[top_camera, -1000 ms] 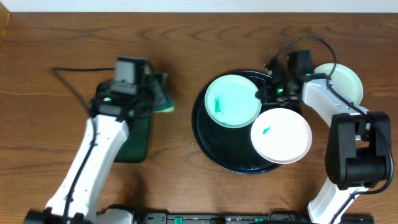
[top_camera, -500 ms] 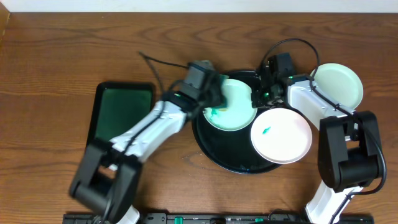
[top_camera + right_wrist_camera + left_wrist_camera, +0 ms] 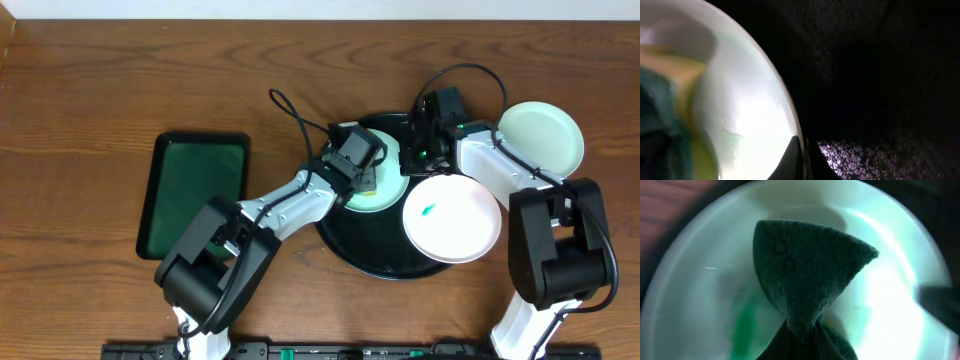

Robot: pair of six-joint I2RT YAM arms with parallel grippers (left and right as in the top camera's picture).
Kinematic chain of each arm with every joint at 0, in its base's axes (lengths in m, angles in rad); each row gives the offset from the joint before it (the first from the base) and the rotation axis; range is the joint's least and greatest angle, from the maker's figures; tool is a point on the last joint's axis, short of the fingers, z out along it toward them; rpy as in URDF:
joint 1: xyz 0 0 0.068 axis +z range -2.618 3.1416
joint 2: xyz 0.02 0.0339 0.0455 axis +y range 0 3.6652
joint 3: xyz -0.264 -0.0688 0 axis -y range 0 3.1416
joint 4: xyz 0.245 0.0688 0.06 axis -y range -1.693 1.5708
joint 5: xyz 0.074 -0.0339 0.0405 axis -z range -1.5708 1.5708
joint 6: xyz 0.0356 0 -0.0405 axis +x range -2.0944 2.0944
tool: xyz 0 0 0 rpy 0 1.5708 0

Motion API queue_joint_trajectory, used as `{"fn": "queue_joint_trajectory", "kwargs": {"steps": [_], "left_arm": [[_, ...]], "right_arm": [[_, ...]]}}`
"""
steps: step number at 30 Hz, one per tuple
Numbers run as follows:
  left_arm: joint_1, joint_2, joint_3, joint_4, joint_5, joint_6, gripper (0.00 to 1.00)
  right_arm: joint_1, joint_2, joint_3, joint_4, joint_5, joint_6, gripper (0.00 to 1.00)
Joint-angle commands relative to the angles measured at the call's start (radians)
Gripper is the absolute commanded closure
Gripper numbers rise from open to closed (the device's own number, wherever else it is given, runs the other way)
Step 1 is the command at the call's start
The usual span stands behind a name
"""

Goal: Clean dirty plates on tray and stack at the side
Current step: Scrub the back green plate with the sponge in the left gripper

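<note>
Overhead, closest to the robot, the smeared white plate [image 3: 452, 220] lies on the right side of the big black tray [image 3: 360, 250]. It hangs a bit over the rim and has one small teal spot on it. Just past it, on the far part of the tray, sits the mint plate [image 3: 392, 186]. The left gripper [image 3: 362, 172] reaches in from the left, squeezed tight on a sponge [image 3: 369, 180], and presses it onto that plate. Its wrist camera shows the sponge's dark green rough side folded to a point on the plate, with a green smear [image 3: 744, 325] beside it. The right gripper [image 3: 414, 160] is at the mint plate's right edge. The right wrist camera shows its tips pinched together on the thin rim. Off to the left on the wooden table [image 3: 100, 90] lies a dark green rectangular tray [image 3: 193, 195]. Farthest away on the right, off the black tray, rests a clean-looking pale plate [image 3: 541, 137].
</note>
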Motion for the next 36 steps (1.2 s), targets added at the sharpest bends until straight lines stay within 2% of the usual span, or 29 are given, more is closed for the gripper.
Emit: {"fn": "queue_joint_trajectory", "kwargs": {"steps": [1, 6, 9, 12, 16, 20, 28, 31, 36], "left_arm": [[0.021, 0.008, -0.013, -0.097, -0.342, 0.026, 0.93], [0.021, -0.023, -0.006, -0.159, -0.579, 0.093, 0.92], [0.021, -0.043, 0.002, -0.139, -0.567, 0.105, 0.93], [0.020, -0.048, 0.008, -0.099, -0.407, 0.104, 0.92], [0.019, -0.048, 0.008, -0.011, -0.057, 0.070, 0.93], [0.017, -0.044, 0.006, 0.051, 0.089, -0.032, 0.93], [0.016, 0.048, 0.004, 0.105, 0.089, -0.057, 0.93], [0.024, 0.087, 0.004, 0.093, 0.066, -0.013, 0.93], [0.060, 0.077, 0.004, -0.056, -0.188, 0.029, 0.93]], "right_arm": [[0.009, -0.020, -0.003, -0.001, 0.021, 0.013, 0.99], [0.009, -0.020, -0.003, -0.001, 0.020, 0.010, 0.99], [0.009, -0.020, -0.003, -0.001, 0.021, 0.010, 0.99], [0.009, -0.020, -0.003, -0.001, 0.021, 0.010, 0.99], [0.009, -0.020, -0.003, -0.001, 0.021, 0.010, 0.99], [0.009, -0.020, -0.003, 0.000, 0.021, 0.010, 0.99], [0.009, -0.020, -0.003, 0.000, 0.020, 0.010, 0.99], [0.009, -0.020, -0.003, 0.000, 0.021, 0.010, 0.99], [0.009, -0.020, -0.003, -0.001, 0.021, 0.010, 0.99]]}}
